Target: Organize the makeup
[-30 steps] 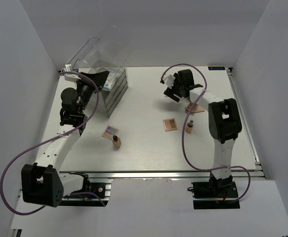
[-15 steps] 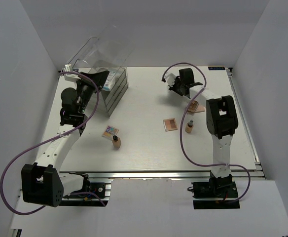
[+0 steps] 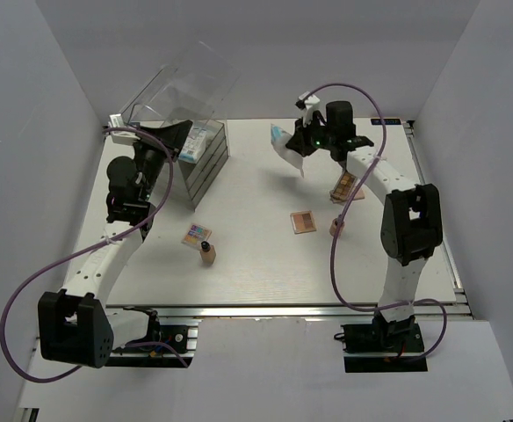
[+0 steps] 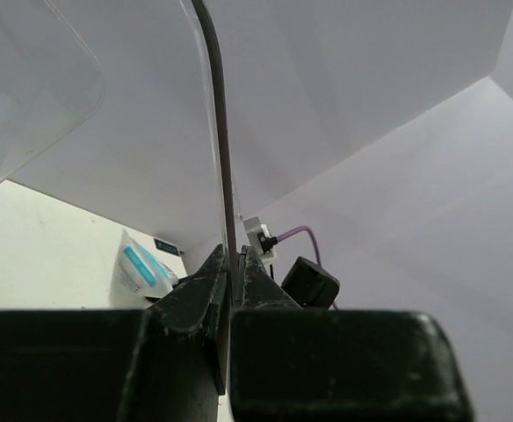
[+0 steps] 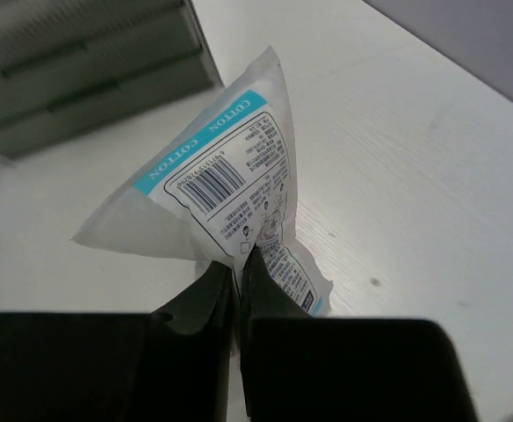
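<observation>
My right gripper (image 5: pixel 237 264) is shut on a clear cotton packet (image 5: pixel 230 189) with white contents and teal print, held above the table near the back middle (image 3: pixel 284 148). A second packet (image 3: pixel 198 138) lies in the top of the clear drawer box (image 3: pixel 205 163). My left gripper (image 4: pixel 229 266) is shut on the edge of the box's clear lid (image 3: pixel 184 88) and holds it raised. On the table lie four square eyeshadow palettes (image 3: pixel 196 234) (image 3: pixel 303 221) (image 3: pixel 345 186). Two tan dark-capped bottles (image 3: pixel 207 255) (image 3: pixel 336 227) stand near them.
The drawer box stands at the back left with its grey drawer fronts (image 5: pixel 81 53) facing the table's middle. White walls close in the table on three sides. Purple cables loop beside both arms.
The right gripper shut on the packet and lifted it off the table, swinging up and left. The left gripper tipped the lid a little higher.
</observation>
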`<state>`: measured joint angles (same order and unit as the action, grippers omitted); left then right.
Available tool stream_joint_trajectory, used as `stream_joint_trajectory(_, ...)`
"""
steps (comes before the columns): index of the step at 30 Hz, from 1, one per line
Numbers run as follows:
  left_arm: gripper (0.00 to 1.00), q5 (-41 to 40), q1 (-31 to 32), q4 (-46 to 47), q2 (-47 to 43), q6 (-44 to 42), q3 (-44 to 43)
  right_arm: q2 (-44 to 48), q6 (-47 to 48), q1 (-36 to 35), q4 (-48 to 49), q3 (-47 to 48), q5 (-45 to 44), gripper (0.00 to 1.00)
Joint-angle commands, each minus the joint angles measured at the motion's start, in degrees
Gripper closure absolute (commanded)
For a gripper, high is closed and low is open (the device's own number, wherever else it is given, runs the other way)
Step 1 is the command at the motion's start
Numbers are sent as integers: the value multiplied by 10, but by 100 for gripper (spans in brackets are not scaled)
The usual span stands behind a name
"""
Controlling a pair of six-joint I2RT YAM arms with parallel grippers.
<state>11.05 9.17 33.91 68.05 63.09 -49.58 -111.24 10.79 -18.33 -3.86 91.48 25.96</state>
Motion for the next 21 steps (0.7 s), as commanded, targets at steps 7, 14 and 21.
stream_joint_trajectory(7,95,0,4,117,-9,48,-58,-55,-416,-108,127,135,18,100)
stream_joint_trajectory(14,95,-6,4,116,-12,51,-57,-149,-605,-174,169,271,-58,100)
stream_joint_trajectory(21,95,-8,4,96,-19,52,-51,-243,-626,-258,214,396,-144,35)
